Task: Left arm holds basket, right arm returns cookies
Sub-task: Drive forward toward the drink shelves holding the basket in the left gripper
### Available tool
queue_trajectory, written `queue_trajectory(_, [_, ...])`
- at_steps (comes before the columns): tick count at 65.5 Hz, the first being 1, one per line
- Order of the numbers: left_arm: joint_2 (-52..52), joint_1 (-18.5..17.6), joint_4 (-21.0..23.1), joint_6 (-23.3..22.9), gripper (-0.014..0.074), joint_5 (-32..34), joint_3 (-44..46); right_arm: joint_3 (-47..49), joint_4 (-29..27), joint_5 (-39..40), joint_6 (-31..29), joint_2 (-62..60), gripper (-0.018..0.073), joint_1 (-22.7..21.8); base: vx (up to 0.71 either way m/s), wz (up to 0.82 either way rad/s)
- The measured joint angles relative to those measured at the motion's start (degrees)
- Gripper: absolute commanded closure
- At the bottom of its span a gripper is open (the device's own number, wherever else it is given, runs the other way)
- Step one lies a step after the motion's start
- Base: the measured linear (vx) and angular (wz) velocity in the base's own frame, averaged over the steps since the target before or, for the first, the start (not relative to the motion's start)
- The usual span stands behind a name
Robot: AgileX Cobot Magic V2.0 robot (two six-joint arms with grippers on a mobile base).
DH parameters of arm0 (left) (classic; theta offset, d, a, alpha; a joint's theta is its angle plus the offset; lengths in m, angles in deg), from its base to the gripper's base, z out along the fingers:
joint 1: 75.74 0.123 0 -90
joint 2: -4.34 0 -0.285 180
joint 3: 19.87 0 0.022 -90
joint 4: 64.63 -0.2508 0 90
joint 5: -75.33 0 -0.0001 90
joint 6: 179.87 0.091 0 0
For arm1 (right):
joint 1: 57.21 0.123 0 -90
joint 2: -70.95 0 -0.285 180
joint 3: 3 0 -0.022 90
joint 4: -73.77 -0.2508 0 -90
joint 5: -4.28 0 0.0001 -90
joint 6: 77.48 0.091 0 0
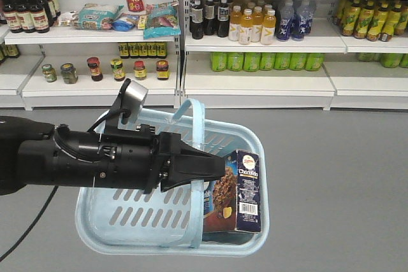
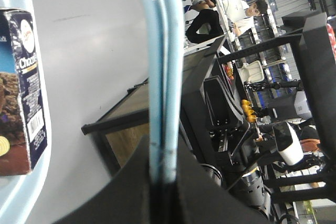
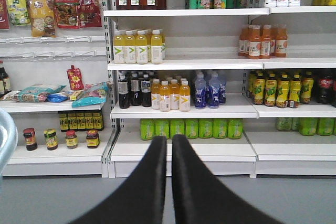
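The light blue basket hangs above the grey floor by its single hoop handle. My left gripper is shut on the handle, which runs between its jaws in the left wrist view. The cookies, a dark navy box, stand upright inside the basket at its right end; the box also shows in the left wrist view. My right gripper is shut with nothing in it, held in the air facing the shelves. A sliver of the basket shows at its far left.
White store shelves stand beyond the basket, with drink bottles, green bottles, jars and snack packs. Grey floor lies between. Behind the left arm are black frames and seated people.
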Motion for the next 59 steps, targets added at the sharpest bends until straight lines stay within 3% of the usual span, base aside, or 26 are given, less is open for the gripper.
queue_trajectory(59, [0.00,0.00,0.11,0.00,0.0599,0.13,0.00,0.00,0.00,0.00,0.00,0.00,0.0568,0.00,0.45,-0.04])
